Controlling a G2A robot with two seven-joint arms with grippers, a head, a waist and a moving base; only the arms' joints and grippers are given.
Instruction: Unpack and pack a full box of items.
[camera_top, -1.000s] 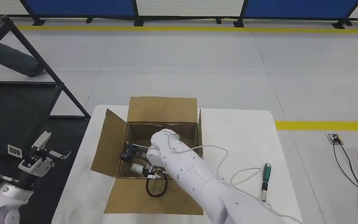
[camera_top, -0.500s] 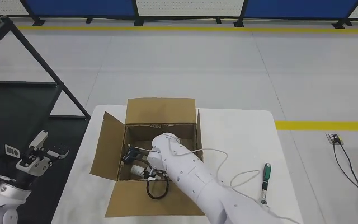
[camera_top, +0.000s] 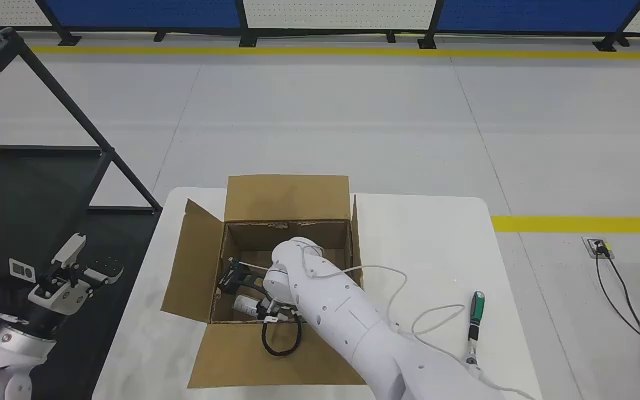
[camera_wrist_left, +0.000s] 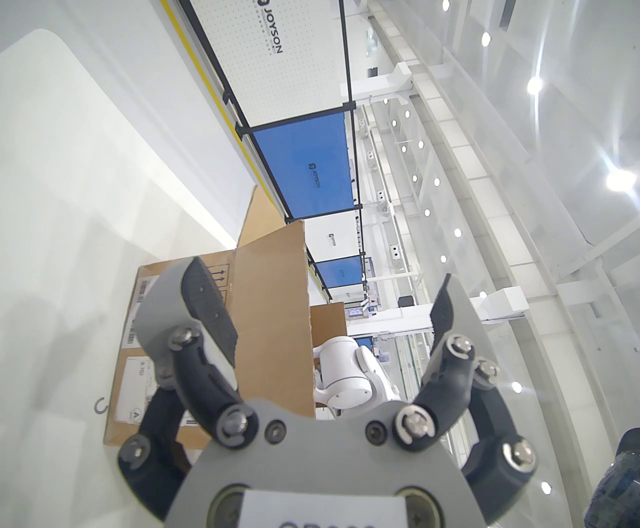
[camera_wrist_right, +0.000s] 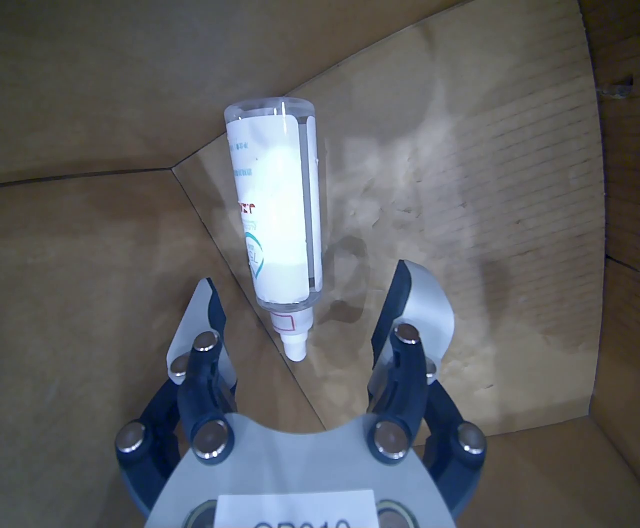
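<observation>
Since a second ago the right arm has shifted slightly inside the box (camera_top: 288, 195) and the left gripper (camera_wrist_left: 322, 290) has edged a little toward the robot; over the last half second neither moved. The right gripper (camera_wrist_right: 306, 280) is spread wide, holding nothing, low in the box. A bottle (camera_wrist_right: 275, 210) lies on the box floor by a corner, its nozzle between the fingers (camera_wrist_right: 425, 300) without touching them. The left gripper hangs off the table's (camera_top: 430, 250) left edge, released and empty, facing the box's side. A screwdriver (camera_top: 474, 325) lies on the table right of the box. What looks like a black cable (camera_top: 280, 335) loops over the near flap.
</observation>
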